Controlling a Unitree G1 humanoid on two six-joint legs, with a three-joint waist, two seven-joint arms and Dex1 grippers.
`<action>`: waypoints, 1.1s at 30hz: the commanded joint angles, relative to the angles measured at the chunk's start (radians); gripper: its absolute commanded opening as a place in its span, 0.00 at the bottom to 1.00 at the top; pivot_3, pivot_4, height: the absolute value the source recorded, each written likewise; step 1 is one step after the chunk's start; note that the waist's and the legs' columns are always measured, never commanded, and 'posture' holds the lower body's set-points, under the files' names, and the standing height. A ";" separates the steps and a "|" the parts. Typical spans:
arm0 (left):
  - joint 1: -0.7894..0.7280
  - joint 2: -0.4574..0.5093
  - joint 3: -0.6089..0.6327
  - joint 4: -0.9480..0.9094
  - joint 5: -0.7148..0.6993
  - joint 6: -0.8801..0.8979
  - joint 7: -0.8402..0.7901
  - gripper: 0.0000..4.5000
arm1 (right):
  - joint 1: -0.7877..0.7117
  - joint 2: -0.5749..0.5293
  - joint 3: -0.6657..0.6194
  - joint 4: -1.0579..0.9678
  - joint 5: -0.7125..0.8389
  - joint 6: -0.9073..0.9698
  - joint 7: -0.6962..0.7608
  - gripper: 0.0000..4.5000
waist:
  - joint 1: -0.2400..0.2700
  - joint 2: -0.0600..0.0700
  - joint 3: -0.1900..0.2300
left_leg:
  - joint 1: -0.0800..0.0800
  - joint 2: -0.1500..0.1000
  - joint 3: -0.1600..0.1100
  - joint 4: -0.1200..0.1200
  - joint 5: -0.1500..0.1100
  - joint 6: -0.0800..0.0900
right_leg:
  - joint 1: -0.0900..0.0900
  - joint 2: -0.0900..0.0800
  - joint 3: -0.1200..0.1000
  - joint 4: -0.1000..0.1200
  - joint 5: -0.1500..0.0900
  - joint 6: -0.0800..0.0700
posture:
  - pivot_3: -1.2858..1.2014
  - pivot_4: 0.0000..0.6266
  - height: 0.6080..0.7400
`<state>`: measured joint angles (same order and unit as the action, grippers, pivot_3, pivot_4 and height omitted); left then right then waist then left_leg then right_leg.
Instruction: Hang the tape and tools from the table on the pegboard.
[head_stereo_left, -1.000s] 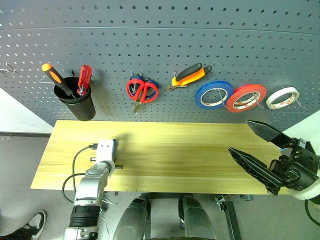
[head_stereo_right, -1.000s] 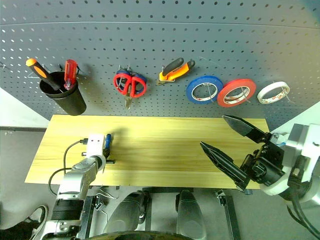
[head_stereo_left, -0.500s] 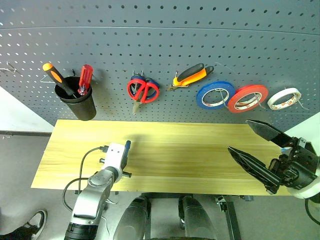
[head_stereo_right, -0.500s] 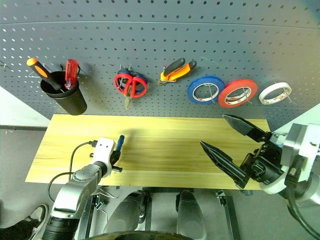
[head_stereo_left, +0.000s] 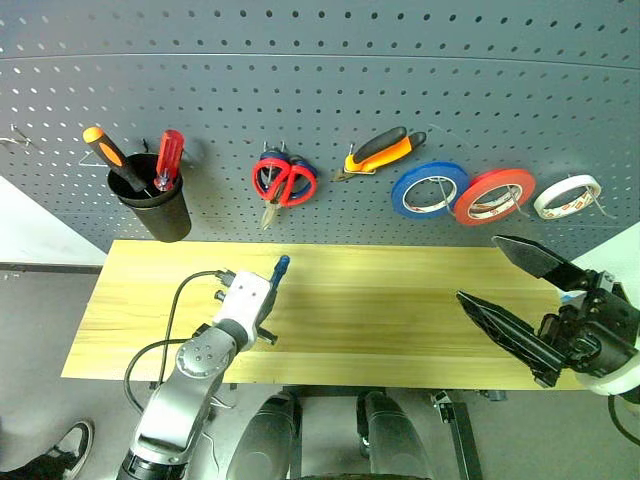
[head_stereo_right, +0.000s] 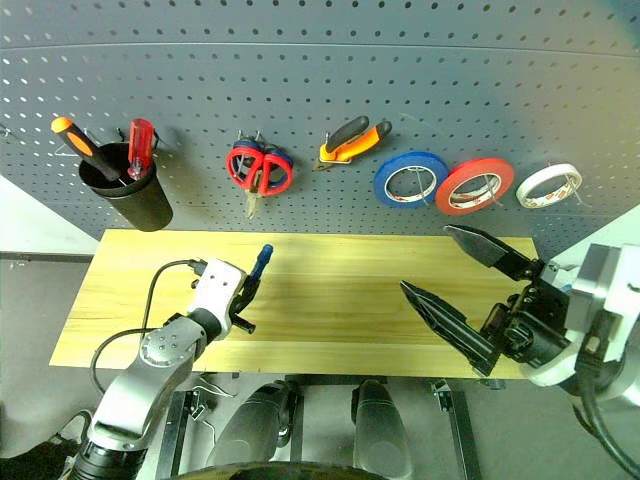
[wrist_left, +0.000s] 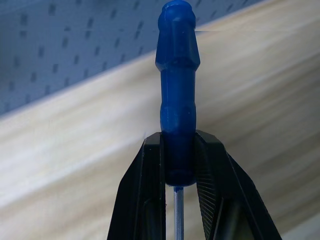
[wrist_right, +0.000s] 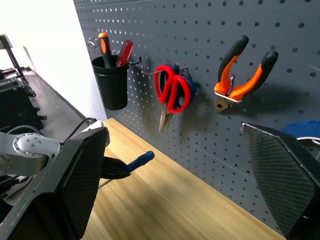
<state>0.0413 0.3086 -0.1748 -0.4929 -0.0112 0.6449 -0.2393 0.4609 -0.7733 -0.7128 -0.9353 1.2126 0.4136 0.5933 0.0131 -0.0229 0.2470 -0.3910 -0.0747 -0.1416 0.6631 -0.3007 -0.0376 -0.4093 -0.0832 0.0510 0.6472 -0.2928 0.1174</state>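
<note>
My left gripper (head_stereo_left: 266, 288) is shut on the slim blue-handled screwdriver (wrist_left: 177, 75). It holds the screwdriver above the left part of the table (head_stereo_left: 400, 300), with the blue handle pointing toward the pegboard (head_stereo_left: 330, 80). On the board hang the red-handled scissors (head_stereo_left: 284, 180), the orange-and-black pliers (head_stereo_left: 385, 150) and, at the far right, the white tape (head_stereo_left: 566, 196). My right gripper (head_stereo_left: 477, 268) stands open over the table's right end, below the tape rolls, with nothing between its fingers.
A black cup (head_stereo_left: 160, 208) on the board's left holds an orange and a red screwdriver. A blue roll (head_stereo_left: 430, 190) and a red roll (head_stereo_left: 493, 195) hang between the pliers and the white tape. A bare wire hook (head_stereo_left: 15, 138) sits at the far left.
My left gripper has risen and moved right, toward the pegboard, carrying the blue screwdriver and turning its handle forward. The right arm has kept still.
</note>
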 joint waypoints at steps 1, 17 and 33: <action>0.006 0.000 -0.007 -0.028 0.019 -0.095 -0.001 0.10 | -0.004 0.004 -0.020 -0.001 0.014 -0.020 0.004 1.00 | 0.000 0.000 0.000 | 0.000 0.000 0.000 0.000 0.000 0.000 | 0.000 0.000 0.000 0.000 0.000 0.000 | 0.50 0.37 0.87; 0.109 0.023 0.033 0.095 0.149 -0.756 0.075 0.10 | -0.056 0.007 0.013 0.036 -0.041 -0.018 0.013 1.00 | 0.000 0.002 -0.002 | 0.000 0.000 0.000 0.000 0.000 0.000 | 0.000 0.000 0.000 0.000 0.000 0.000 | 0.51 0.34 0.87; 0.033 -0.005 0.165 0.335 0.169 -1.169 0.186 0.10 | -0.097 0.010 0.040 0.077 -0.085 -0.014 0.043 1.00 | 0.000 0.005 -0.006 | 0.001 -0.001 0.001 0.002 0.000 0.000 | 0.001 0.000 0.000 0.002 0.001 0.001 | 0.51 0.31 0.87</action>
<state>0.0897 0.3112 -0.0219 -0.1142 0.1787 -0.4985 -0.0582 0.3690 -0.7666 -0.6696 -0.8555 1.1235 0.4132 0.6275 0.0132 -0.0175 0.2415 -0.3900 -0.0753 -0.1406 0.6648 -0.3004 -0.0378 -0.4087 -0.0825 0.0510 0.6492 -0.2921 0.1184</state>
